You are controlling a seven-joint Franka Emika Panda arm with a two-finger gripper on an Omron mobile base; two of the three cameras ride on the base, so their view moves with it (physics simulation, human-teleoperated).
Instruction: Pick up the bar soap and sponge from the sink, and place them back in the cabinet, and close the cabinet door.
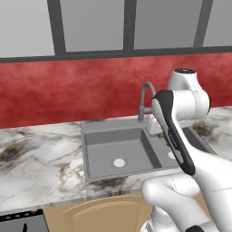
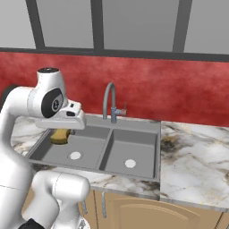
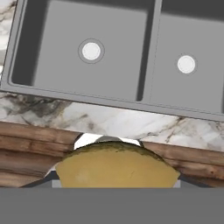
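Item: sponge (image 3: 116,165); yellow-brown block with a domed top, sitting at the bottom of the hand view where the finger tips would rise, its flanks meeting dark parts on both sides; judged clamped in the gripper (image 2: 60,133), the jaws drawn in against its sides; in the right base view it hangs under the white hand, lifted clear of the basin floor, above the far-left corner region of the sink.

Item: counter (image 2: 197,156); white marble with dark veining, running along the front lip of the sink and out to both sides; arched-panel lower doors (image 2: 147,212) beneath its front edge.

Item: sink (image 3: 146,105); grey, double basin; both basins bare apart from a white drain disc in each (image 3: 91,51); no pink block to be seen in either basin.

Item: faucet (image 2: 110,102); grey gooseneck at the back edge of the sink, against the red wall.

Status, as judgement: sponge pickup done, carry to the cabinet pending; bar soap's place cannot be told from these views, and with the sink bare of it, it may already be stowed; cabinet and its door lie outside the views, so whether the door is open or shut cannot be told; left to do at least: set the sponge on the shelf, release, close the door.
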